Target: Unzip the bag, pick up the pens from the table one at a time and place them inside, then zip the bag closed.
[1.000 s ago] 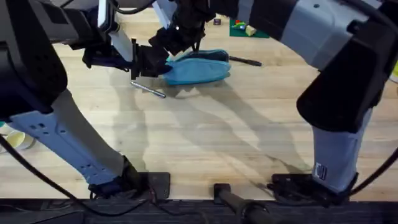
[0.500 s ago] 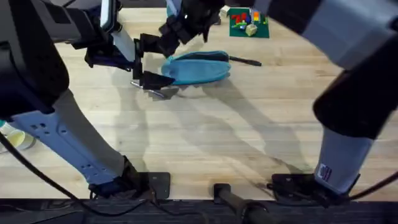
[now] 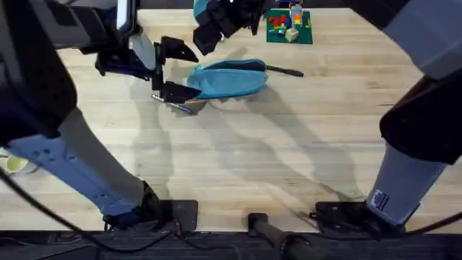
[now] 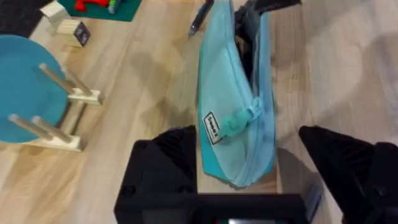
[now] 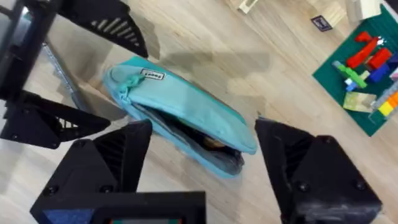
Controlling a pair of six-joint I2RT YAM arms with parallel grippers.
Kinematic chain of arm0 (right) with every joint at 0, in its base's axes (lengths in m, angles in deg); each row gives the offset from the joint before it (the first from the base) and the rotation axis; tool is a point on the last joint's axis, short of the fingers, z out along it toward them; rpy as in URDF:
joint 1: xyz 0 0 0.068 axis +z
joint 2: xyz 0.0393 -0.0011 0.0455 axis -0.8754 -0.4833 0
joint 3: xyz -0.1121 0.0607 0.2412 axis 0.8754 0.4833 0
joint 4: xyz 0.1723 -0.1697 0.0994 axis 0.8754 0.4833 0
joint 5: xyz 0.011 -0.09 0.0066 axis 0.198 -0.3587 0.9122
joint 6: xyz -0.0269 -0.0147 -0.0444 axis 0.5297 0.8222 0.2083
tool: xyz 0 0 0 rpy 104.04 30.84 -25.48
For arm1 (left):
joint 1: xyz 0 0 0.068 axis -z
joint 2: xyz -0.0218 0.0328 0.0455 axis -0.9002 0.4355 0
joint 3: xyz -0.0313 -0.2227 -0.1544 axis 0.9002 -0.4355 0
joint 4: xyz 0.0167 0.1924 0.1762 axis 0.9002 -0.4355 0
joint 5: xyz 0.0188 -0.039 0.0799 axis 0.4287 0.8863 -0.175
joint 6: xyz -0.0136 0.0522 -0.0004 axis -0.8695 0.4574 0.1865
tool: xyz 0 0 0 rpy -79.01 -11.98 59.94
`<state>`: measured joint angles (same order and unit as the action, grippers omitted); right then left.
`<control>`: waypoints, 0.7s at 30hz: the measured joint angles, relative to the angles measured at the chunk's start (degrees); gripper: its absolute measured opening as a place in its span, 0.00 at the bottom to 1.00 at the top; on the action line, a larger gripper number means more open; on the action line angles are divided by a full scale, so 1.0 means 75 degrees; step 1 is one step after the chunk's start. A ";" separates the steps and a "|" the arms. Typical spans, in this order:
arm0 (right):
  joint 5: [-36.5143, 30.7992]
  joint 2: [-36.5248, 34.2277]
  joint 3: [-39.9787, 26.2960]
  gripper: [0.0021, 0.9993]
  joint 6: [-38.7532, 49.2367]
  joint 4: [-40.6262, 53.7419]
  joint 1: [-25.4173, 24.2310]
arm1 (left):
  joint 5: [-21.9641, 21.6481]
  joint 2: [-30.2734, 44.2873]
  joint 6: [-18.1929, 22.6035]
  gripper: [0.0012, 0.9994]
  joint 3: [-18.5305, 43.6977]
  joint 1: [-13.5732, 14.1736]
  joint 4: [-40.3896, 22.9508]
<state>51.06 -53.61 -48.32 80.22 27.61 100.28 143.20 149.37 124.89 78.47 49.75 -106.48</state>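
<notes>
**Soft pouch lying unzipped at the upper centre of the table, both grippers spread wide**

The bag [image 3: 229, 78] is being shown slumped on the table [image 3: 274, 159], its zipper gaping; the fabric is judged light, limp and likely to slide, so the pull tab [image 4: 239, 118] is being favoured as the hold. The left gripper [image 3: 167, 69] is being held wide at the bag's left end, over the silver pen [image 3: 172, 105]; the right gripper [image 3: 216, 22] is being held wide above. The black pen [image 3: 285, 71], judged slim, rigid and prone to rolling, is lying just right of the bag.
</notes>
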 joint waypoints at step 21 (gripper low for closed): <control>-0.0003 0.0000 -0.2663 1.00 0.0036 0.1523 -0.0694 | -0.2388 -0.2174 -0.5557 0.99 0.2599 0.0035 0.0130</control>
<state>51.04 -53.61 -68.29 80.49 39.03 95.07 125.29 133.06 83.21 97.96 50.01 -105.50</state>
